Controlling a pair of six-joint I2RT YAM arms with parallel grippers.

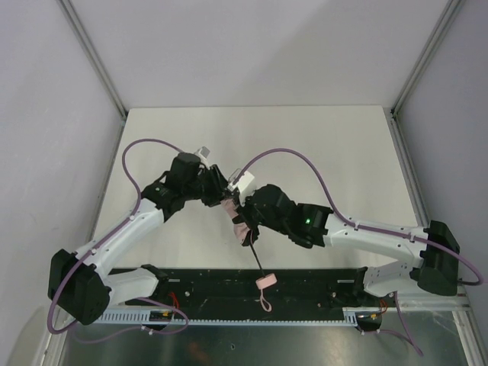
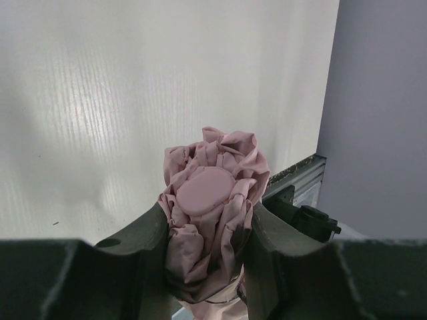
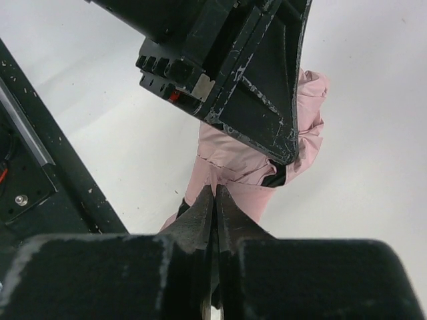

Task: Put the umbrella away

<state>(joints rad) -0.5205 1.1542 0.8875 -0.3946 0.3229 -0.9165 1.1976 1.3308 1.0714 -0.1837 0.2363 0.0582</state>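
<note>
- Left end effector (image 2: 207,209): clenched on the umbrella (image 2: 213,200), one finger (image 2: 143,237) on each side of the bunched canopy, just below its round pink end cap (image 2: 205,189).
- Right end effector (image 3: 215,195): jaws closed tip to tip and touching the pink fabric from the near side. I cannot tell whether a fold is nipped between them.
- Umbrella position, top view: the canopy sits between the two end effectors over the middle of the counter (image 1: 320,152). The thin black shaft (image 1: 255,255) runs toward the arm bases, and the handle (image 1: 267,280) and wrist loop (image 1: 266,303) lie over the black base rail (image 1: 206,284).
- Handling, as I judge it: light overall. The canopy is soft, loose and crushable, so a grip there gives way and the fabric can slide under the pads. The shaft is stiff but slender and could bend under side load.
- Where I would take hold: the rigid handle or the capped end for a sure grip, and the gathered cloth only to bundle it.
</note>
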